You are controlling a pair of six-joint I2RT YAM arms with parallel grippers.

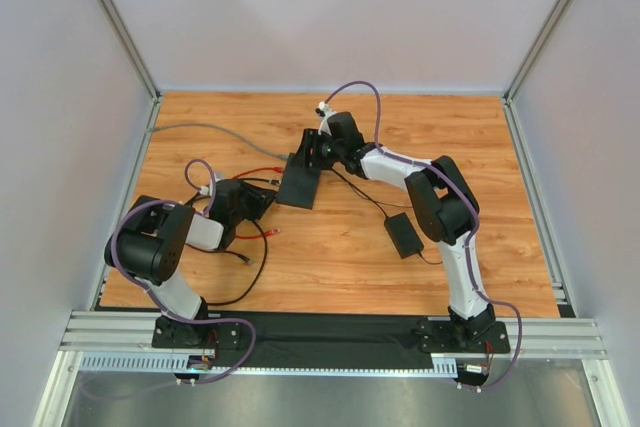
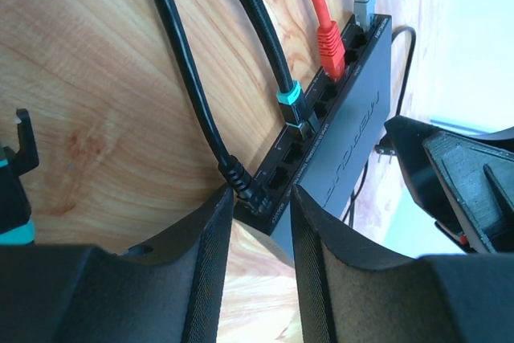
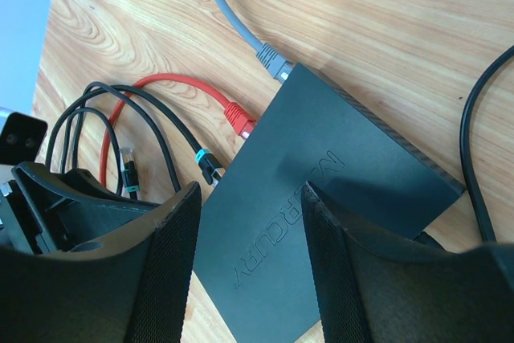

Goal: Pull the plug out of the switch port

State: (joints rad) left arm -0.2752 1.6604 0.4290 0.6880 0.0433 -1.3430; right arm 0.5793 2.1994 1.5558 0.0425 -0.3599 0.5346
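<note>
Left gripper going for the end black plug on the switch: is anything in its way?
Nothing visible does. The left gripper, jaws open, sits right at the black plug in the end port of the switch. The teal-banded plug and the red plug sit further along the row, off its line.

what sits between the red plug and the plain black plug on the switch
The teal-banded black plug, with empty ports either side; the left wrist view shows it.
</note>
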